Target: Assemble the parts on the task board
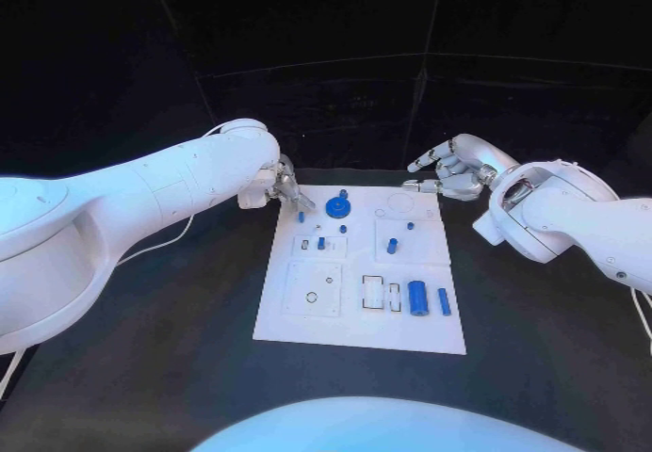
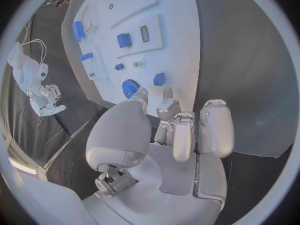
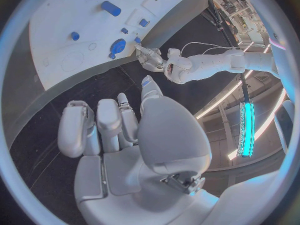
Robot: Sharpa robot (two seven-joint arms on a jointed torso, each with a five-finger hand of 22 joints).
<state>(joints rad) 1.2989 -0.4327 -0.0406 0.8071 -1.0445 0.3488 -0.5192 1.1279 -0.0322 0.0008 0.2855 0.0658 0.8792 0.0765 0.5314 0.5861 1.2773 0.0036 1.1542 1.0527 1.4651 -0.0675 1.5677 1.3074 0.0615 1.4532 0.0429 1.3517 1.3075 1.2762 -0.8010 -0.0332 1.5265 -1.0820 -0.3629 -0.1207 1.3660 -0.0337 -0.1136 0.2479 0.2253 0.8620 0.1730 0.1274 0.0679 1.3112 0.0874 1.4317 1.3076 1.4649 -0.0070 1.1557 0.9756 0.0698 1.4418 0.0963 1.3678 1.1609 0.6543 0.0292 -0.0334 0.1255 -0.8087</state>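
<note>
The white task board (image 1: 360,315) lies mid-table with blue parts on it. My left hand (image 1: 279,185) hovers at its far left corner, fingers loosely bent, holding nothing. A small blue peg (image 1: 301,216) stands just off the fingertips, and in the left wrist view this peg (image 2: 159,78) sits right before a fingertip (image 2: 166,92). The blue gear (image 1: 337,207) lies beside it. My right hand (image 1: 455,169) hangs over the far right corner, empty, one finger stretched out. Near the front edge lie a blue cylinder (image 1: 417,297) and a slim blue bar (image 1: 443,301).
Small blue pieces (image 1: 391,246) stand in the board's middle rows. The black table (image 1: 163,358) surrounds the board. My white forearms cross the left side (image 1: 136,207) and right side (image 1: 571,221).
</note>
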